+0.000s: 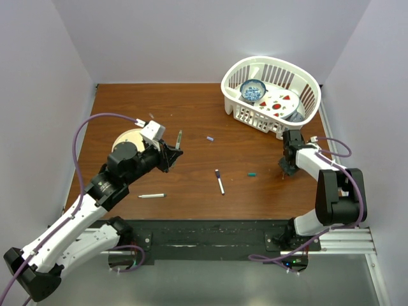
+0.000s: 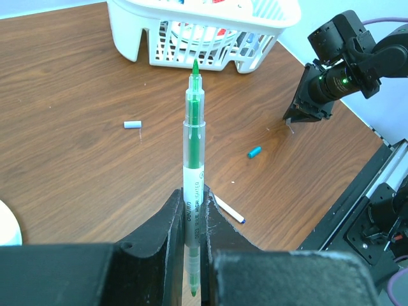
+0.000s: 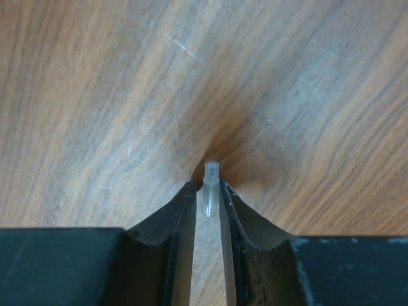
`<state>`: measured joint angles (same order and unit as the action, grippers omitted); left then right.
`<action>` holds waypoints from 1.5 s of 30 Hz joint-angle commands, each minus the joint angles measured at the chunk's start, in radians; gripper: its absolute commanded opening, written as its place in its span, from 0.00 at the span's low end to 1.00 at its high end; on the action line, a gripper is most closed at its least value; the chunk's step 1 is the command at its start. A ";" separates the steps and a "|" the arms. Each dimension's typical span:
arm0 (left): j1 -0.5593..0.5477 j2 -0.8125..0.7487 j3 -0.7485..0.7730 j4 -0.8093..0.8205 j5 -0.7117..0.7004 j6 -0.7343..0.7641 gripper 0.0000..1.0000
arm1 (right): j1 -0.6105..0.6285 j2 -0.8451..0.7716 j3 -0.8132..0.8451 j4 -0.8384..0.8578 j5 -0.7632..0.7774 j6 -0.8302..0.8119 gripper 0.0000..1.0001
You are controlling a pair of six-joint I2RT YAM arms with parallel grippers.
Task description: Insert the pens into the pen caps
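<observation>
Ops: Materials and shapes?
Bench: Table (image 1: 191, 115) is matte brown wood-grain. White slotted plastic basket (image 1: 254, 116) sits upper right of the overhead view, with a patterned plate (image 1: 280, 103) and a blue bowl (image 1: 253, 90) inside. Left gripper (image 2: 193, 199) has black wedge-shaped fingers (image 2: 159, 226). Green pen (image 2: 194, 134) has a round translucent barrel with print near the grip and a conical green nib.
Ops: Pen versus jaws?
Bench: Left jaws are clamped on the lower barrel. Pen stands crosswise to the fingers, sticking out to either side of them, nib toward the basket.
Ops: Right side?
Bench: Right gripper (image 3: 208, 186) is nose-down close to the table, below the basket in the overhead. Clear cap (image 3: 210, 173) is a small stepped tube between the fingertips, its end poking just beyond them. Jaws are still part open around it.
Ops: Loose parts?
Bench: Lavender cap (image 1: 210, 138) and teal cap (image 1: 252, 173) lie mid-table, apart. Dark-tipped pen (image 1: 219, 182) lies between them, lower — another pen (image 1: 152, 196) lies flat at lower left.
</observation>
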<state>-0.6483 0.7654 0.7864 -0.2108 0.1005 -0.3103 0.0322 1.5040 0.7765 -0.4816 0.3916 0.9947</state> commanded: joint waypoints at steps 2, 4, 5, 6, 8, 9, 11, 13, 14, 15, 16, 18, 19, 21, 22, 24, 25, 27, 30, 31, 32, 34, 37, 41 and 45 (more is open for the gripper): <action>0.002 -0.012 -0.007 0.022 0.004 0.017 0.00 | -0.029 0.059 -0.013 0.054 -0.077 -0.021 0.24; 0.002 -0.012 -0.007 0.022 0.004 0.017 0.00 | -0.029 0.064 -0.016 0.055 -0.083 -0.021 0.23; 0.001 -0.012 -0.007 0.022 0.004 0.017 0.00 | -0.029 0.065 -0.017 0.060 -0.086 -0.019 0.22; 0.001 -0.012 -0.007 0.022 0.004 0.017 0.00 | -0.031 0.065 -0.023 0.063 -0.088 -0.021 0.20; 0.001 -0.011 -0.007 0.025 0.008 0.014 0.00 | -0.029 0.067 -0.025 0.077 -0.105 -0.030 0.15; 0.001 -0.009 -0.007 0.027 0.011 0.011 0.00 | -0.029 0.071 -0.026 0.083 -0.114 -0.039 0.12; 0.001 -0.003 -0.013 0.030 0.024 0.001 0.00 | -0.029 0.071 -0.025 0.093 -0.145 -0.064 0.04; 0.001 0.000 -0.019 0.042 0.040 -0.021 0.00 | -0.029 0.079 -0.026 0.100 -0.166 -0.083 0.01; 0.001 0.005 -0.025 0.045 0.048 -0.027 0.00 | -0.031 0.084 -0.025 0.100 -0.189 -0.093 0.00; 0.001 0.009 -0.029 0.048 0.056 -0.035 0.00 | -0.031 0.096 -0.020 0.098 -0.206 -0.102 0.00; 0.001 0.018 -0.030 0.051 0.073 -0.052 0.00 | -0.029 0.102 -0.017 0.095 -0.220 -0.123 0.00; 0.001 0.031 -0.055 0.068 0.094 -0.084 0.00 | -0.029 0.108 -0.019 0.095 -0.258 -0.145 0.00; 0.001 0.044 -0.074 0.123 0.141 -0.101 0.00 | -0.029 0.105 -0.023 0.101 -0.270 -0.166 0.00; -0.007 0.066 -0.137 0.180 0.194 -0.153 0.00 | -0.029 0.093 -0.040 0.130 -0.324 -0.192 0.00; -0.013 0.098 -0.156 0.244 0.233 -0.165 0.00 | -0.029 0.084 -0.045 0.144 -0.347 -0.208 0.00; -0.046 0.136 -0.187 0.280 0.249 -0.187 0.00 | -0.029 0.038 -0.069 0.193 -0.429 -0.241 0.00; -0.060 0.173 -0.194 0.313 0.254 -0.187 0.00 | -0.029 0.019 -0.078 0.210 -0.459 -0.251 0.00; -0.094 0.204 -0.217 0.352 0.261 -0.188 0.00 | -0.031 -0.045 -0.094 0.241 -0.506 -0.283 0.00; -0.128 0.247 -0.265 0.474 0.297 -0.208 0.00 | -0.029 -0.161 -0.120 0.271 -0.560 -0.307 0.00; -0.134 0.268 -0.279 0.526 0.318 -0.217 0.00 | -0.029 -0.195 -0.126 0.309 -0.617 -0.317 0.00; -0.139 0.281 -0.283 0.548 0.329 -0.220 0.00 | -0.025 -0.226 -0.132 0.331 -0.646 -0.324 0.00; -0.142 0.311 -0.302 0.614 0.361 -0.243 0.00 | 0.014 -0.312 -0.138 0.368 -0.721 -0.335 0.00; -0.143 0.339 -0.343 0.739 0.405 -0.304 0.00 | 0.099 -0.405 -0.137 0.473 -0.789 -0.321 0.00; -0.142 0.370 -0.378 0.862 0.433 -0.389 0.00 | 0.259 -0.487 -0.155 0.632 -0.809 -0.245 0.00; -0.142 0.379 -0.414 1.022 0.449 -0.505 0.00 | 0.356 -0.519 -0.183 0.793 -0.815 -0.147 0.00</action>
<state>-0.7868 1.1427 0.3985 0.5606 0.5037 -0.6815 0.3172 1.0100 0.6270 0.0944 -0.3695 0.7479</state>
